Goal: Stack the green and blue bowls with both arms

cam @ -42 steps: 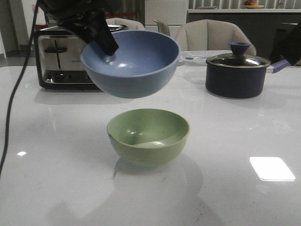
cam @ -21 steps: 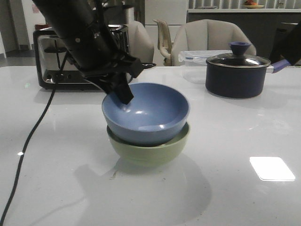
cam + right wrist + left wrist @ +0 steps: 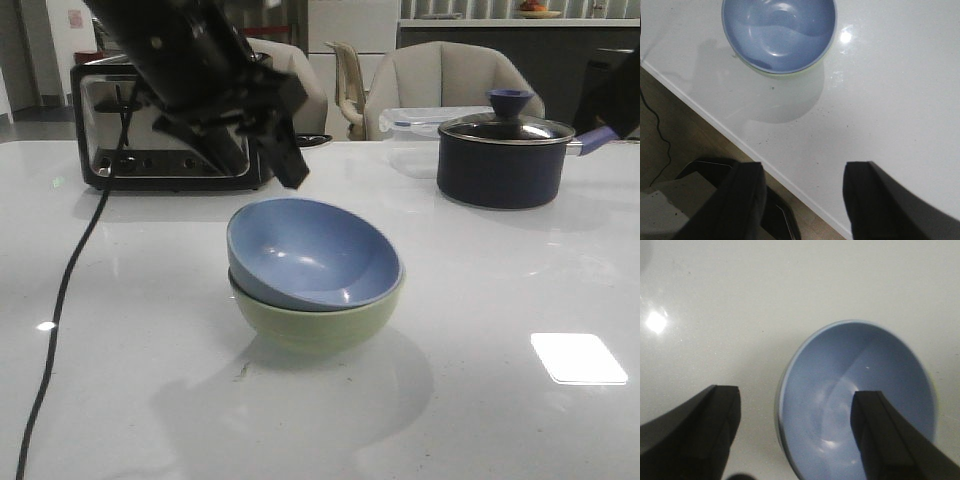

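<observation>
The dusty blue bowl sits tilted inside the pale green bowl at the middle of the white table. My left gripper is open and empty, just above and behind the blue bowl's far left rim, not touching it. In the left wrist view the blue bowl lies under the open left gripper, its rim between the fingers. In the right wrist view the blue bowl hides all but a sliver of the green bowl. My right gripper is open and empty over the table's near edge.
A silver toaster stands at the back left. A dark lidded saucepan and a clear container stand at the back right. A black cable hangs down the left side. The table edge and floor show in the right wrist view.
My left gripper lowered the blue bowl into the green bowl, let go of it and rose up and back. The blue bowl now rests tilted in the green bowl.
</observation>
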`<action>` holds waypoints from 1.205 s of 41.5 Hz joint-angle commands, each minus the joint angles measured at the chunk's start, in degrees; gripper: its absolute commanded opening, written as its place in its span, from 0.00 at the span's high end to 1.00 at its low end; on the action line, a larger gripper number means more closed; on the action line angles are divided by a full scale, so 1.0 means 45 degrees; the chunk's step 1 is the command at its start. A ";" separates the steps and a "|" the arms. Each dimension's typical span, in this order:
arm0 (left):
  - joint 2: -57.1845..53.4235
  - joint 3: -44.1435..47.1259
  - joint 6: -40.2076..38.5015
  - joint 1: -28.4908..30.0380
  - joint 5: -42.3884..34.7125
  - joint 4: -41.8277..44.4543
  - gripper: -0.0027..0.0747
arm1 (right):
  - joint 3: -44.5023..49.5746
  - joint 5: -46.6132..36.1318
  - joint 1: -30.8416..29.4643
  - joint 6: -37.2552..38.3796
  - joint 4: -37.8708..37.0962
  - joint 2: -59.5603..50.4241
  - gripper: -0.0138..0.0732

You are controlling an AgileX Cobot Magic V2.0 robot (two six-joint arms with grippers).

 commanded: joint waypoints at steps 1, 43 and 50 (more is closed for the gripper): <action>-0.2005 -0.0031 0.0017 -0.0027 0.0280 -0.0290 0.31 | -0.0335 -0.0624 -0.0005 -0.0013 -0.0018 -0.0182 0.31; -1.2525 0.7651 -0.2556 -0.0028 0.0343 0.2302 0.31 | -0.0321 -0.0726 -0.0048 0.0280 -0.0388 -0.0759 0.31; -1.2525 0.7651 -0.2620 -0.0028 0.0119 0.2356 0.31 | -0.0098 -0.0292 -0.0048 0.0657 -0.0771 -0.1321 0.31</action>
